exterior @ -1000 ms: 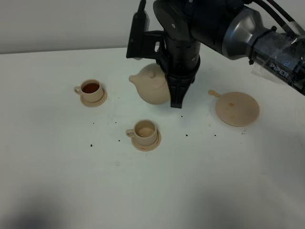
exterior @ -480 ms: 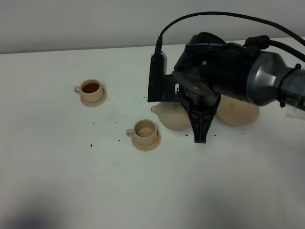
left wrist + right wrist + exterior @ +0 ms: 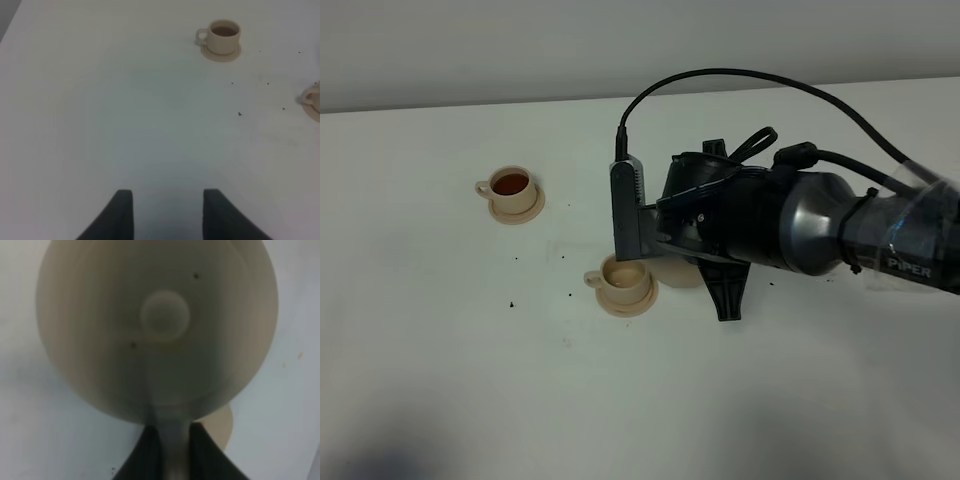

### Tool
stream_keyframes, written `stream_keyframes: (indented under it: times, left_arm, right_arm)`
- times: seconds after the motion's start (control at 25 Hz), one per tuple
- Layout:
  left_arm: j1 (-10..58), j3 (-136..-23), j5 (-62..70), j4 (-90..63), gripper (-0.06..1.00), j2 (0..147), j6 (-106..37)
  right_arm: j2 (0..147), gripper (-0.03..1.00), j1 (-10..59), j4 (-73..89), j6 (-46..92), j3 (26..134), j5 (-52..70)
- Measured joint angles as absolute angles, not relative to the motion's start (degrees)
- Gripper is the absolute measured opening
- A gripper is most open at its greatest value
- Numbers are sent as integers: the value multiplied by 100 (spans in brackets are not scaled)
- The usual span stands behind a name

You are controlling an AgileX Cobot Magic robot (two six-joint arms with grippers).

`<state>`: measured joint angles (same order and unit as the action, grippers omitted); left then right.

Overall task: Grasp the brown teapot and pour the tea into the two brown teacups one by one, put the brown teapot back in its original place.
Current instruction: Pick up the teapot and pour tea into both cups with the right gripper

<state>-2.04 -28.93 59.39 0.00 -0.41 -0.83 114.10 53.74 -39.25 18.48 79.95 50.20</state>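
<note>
My right hand (image 3: 170, 455) is clamped shut on the loop handle (image 3: 170, 436) of the brown teapot (image 3: 100, 330), one finger on each side of it. In the wrist view the pot fills the picture, its lid knob (image 3: 165, 315) facing the camera, so I judge it is tipped well forward. From the high camera my arm hides nearly all of it. Only a sliver of beige body (image 3: 677, 273) shows, held above the tabletop (image 3: 440, 380) just right of the near teacup (image 3: 624, 277). The spout is hidden, so I cannot tell whether tea is running.

This pot is rigid glazed ceramic, probably heavy with liquid and slick. The handle is the only sensible hold, and with the weight hanging ahead of my fingers it may swivel in the grip. A knock against a cup could chip either piece, and the lid might slide off at this tilt.

Farther out, the far-left teacup (image 3: 510, 187) sits on its saucer with dark tea in it. The near one looks pale inside, and I cannot say how full it is. Dark specks (image 3: 510, 303) dot the surface between them. The wide saucer where the pot belongs is not visible from the high camera, as my arm covers the right side.

My left hand (image 3: 167, 215) hangs open and empty over bare tabletop, well away from the cups.
</note>
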Motion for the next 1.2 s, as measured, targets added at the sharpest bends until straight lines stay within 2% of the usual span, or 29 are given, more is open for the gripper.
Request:
stream_keyframes:
  times: [1.2]
  left_arm:
    - [-204, -2893, 5939, 0, 38, -41, -83]
  right_arm:
    - [11757, 12, 5663, -5319, 1541, 7969, 5115]
